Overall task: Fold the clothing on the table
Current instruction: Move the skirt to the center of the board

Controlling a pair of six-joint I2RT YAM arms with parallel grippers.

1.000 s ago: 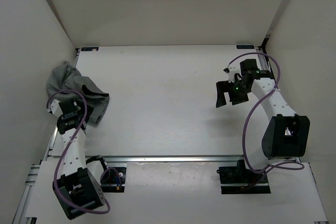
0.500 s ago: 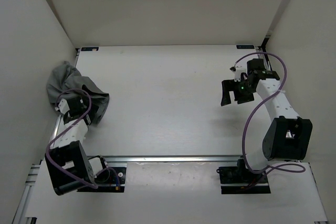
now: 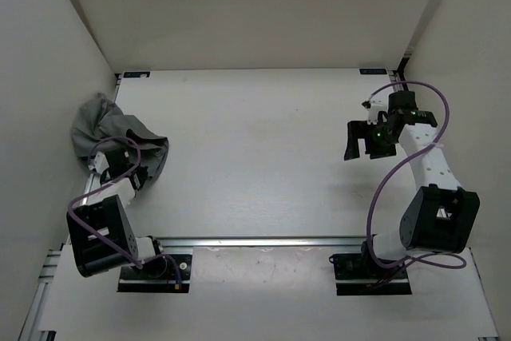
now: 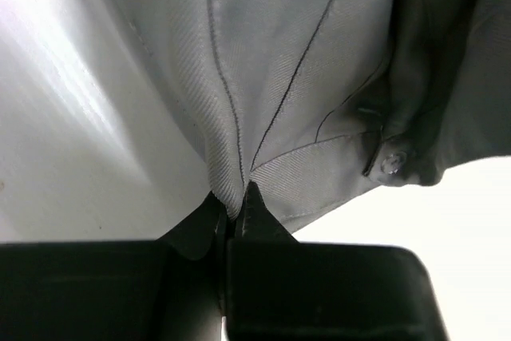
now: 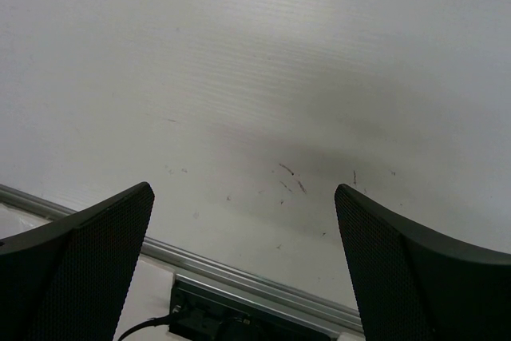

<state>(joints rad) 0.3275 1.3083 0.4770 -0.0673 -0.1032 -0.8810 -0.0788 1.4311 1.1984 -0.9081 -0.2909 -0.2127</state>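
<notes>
Diffuse light is filling my overhead view, laying soft shadows on the surface (image 3: 255,141). Glare is bleaching my left wrist view; my left pincer (image 4: 233,212) is rendering dark, blurred.

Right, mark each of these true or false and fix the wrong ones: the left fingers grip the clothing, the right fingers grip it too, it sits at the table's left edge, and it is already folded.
1. The left fingers are pinched shut on the grey clothing. True.
2. The right fingers grip the clothing too. False: they stand open above bare table, far from the clothing, holding nothing.
3. The clothing sits at the table's left edge. True.
4. The clothing is already folded neatly. False: it lies in a crumpled heap.
</notes>
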